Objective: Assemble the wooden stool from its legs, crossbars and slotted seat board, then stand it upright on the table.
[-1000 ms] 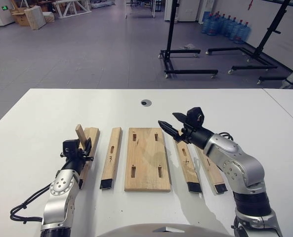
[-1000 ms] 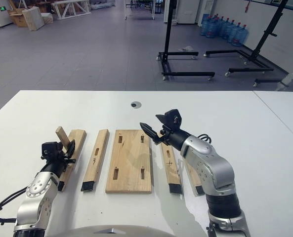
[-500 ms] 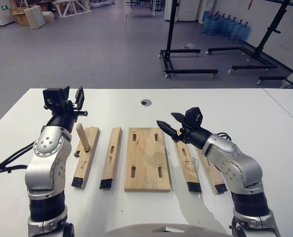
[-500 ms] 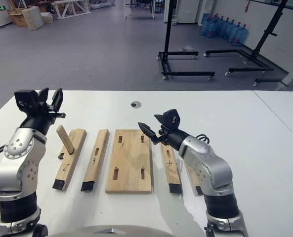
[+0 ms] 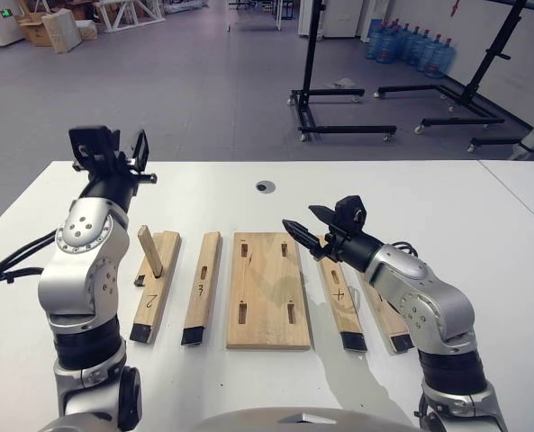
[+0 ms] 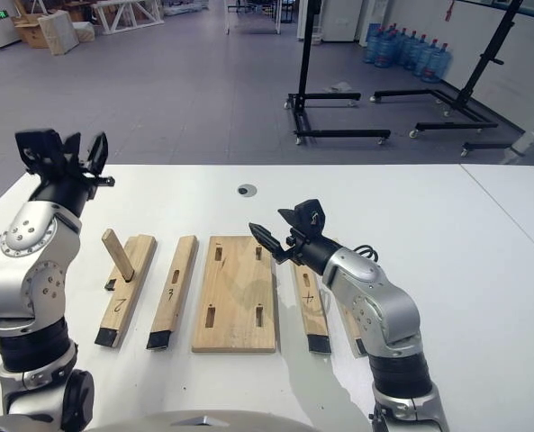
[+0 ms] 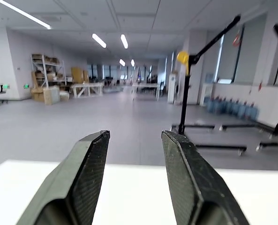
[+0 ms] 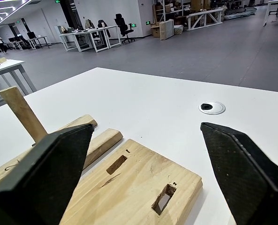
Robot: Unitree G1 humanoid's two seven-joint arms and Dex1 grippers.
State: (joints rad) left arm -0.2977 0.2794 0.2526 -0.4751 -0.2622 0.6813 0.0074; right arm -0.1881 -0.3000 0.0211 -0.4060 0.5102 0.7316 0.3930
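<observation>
Wooden seat board (image 5: 268,288) under right pincer (image 5: 298,217)

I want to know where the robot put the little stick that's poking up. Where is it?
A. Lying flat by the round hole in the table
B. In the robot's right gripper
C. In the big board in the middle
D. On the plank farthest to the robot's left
D: the short crossbar sticks up, tilted, from the leftmost leg, while the seat board has only bare slots.

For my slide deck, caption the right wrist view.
Open right claw hovers over the pale slotted wooden seat board on the white table.
</observation>
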